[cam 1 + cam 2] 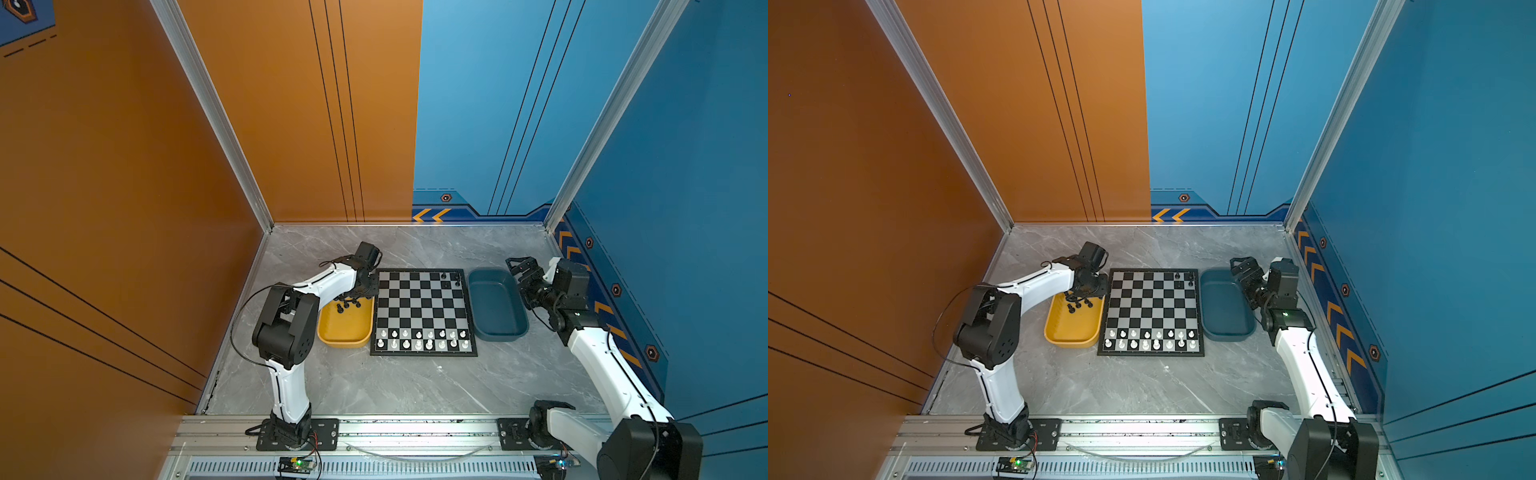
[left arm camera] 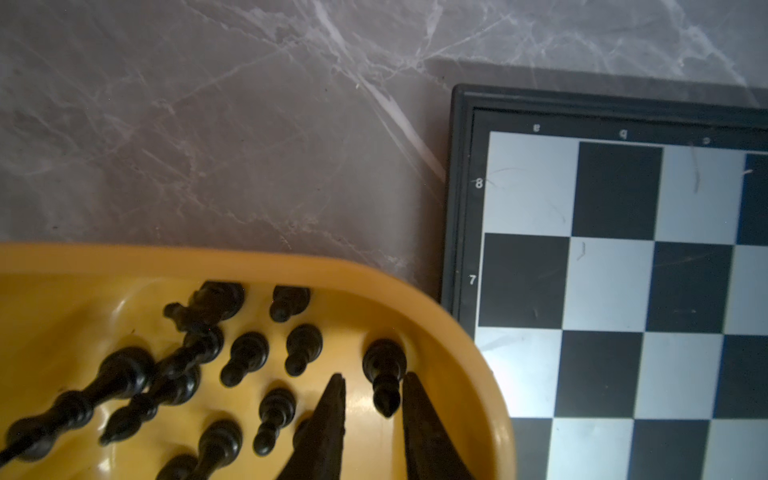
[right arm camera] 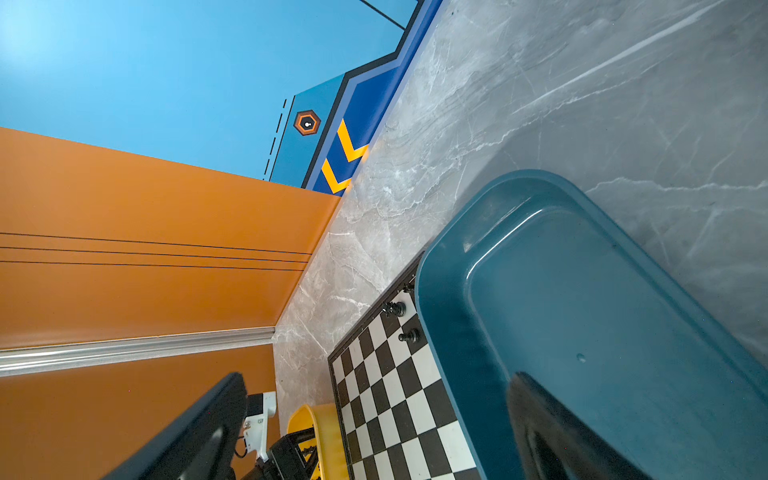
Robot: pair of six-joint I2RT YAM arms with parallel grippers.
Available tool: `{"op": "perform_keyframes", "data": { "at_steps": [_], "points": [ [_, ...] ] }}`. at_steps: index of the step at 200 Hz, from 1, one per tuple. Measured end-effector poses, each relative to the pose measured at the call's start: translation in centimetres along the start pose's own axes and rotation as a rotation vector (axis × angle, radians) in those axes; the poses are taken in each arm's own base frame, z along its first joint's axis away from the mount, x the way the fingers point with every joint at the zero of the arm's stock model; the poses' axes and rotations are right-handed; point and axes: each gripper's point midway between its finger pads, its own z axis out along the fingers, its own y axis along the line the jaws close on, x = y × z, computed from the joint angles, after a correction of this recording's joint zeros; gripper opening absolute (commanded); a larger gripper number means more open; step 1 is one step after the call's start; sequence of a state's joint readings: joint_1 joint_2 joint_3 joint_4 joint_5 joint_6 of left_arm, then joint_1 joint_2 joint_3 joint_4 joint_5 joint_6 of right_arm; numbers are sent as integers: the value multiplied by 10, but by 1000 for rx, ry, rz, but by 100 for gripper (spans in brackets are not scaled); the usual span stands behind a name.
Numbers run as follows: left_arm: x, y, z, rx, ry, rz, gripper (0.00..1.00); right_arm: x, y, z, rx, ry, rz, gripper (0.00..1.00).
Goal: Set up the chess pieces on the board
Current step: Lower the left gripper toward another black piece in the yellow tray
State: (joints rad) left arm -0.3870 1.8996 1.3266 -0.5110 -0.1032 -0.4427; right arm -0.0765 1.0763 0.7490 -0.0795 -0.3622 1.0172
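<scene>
My left gripper (image 2: 374, 376) sits low in the far end of the yellow tray (image 2: 436, 328), jaws narrow around one black bishop (image 2: 384, 365). One finger (image 2: 419, 419) lies against it and the other shows a sliver of tray between, so I won't call it held. That bishop stands just inside the tray wall on the board side. The rim there lies just beside the frame of the board (image 2: 461, 208) — little room sideways. The other black chess pieces (image 2: 245, 357) crowd the side of the fingers away from the board.

In both top views the wrist hides that bishop. They show three black men (image 1: 451, 278) at the board's far right corner and white chessmen (image 1: 422, 338) on its two near rows, with open squares between. The right gripper (image 1: 518, 264) hangs wide open at the far end of the dark blue tray (image 1: 496, 307), bare counter (image 1: 374, 386) beyond it.
</scene>
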Motion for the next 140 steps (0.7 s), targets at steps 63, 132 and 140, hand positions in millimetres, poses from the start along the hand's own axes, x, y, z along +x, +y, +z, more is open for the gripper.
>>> {"op": "perform_keyframes", "data": {
  "at_steps": [63,132,140],
  "points": [
    [-2,-3,2,8,2,0,21,0,0,0,0,0,0,100],
    [0,-5,10,11,21,0,13,1,-3,2,10,6,4,100],
    [0,-5,9,11,20,-1,9,1,-3,2,10,6,4,100]
  ]
}}
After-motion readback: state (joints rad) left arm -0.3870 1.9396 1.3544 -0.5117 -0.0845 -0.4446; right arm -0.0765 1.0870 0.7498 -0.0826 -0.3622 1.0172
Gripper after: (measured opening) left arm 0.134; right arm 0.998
